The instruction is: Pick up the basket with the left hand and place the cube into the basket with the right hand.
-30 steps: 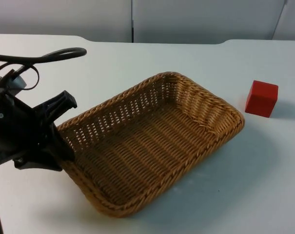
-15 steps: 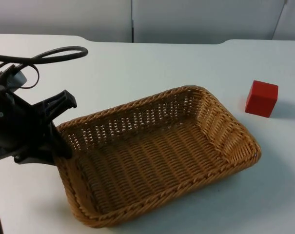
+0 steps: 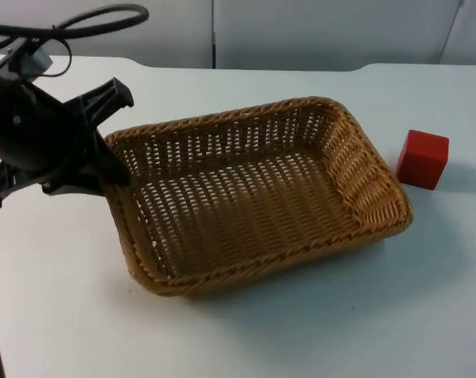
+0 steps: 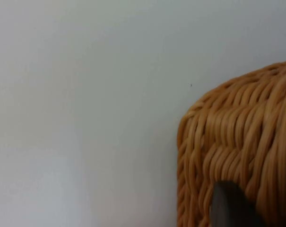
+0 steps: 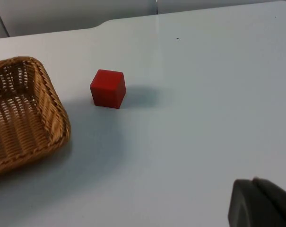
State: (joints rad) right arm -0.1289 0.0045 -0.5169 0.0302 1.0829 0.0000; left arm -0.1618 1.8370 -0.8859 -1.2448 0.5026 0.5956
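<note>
Basket held, cube waiting

My left hand [image 3: 116,169] clamps the basket [image 3: 253,197] rim; I'd steady it. Right hand [image 5: 261,203] waits; grip unclear; cube [image 3: 422,159] on tabletop [image 3: 300,331].

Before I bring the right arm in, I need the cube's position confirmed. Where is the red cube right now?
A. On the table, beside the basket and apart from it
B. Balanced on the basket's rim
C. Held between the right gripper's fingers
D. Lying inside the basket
A: the red cube sits on the white table, with a gap of bare table between it and the basket, which the left gripper grips at its rim.
</note>
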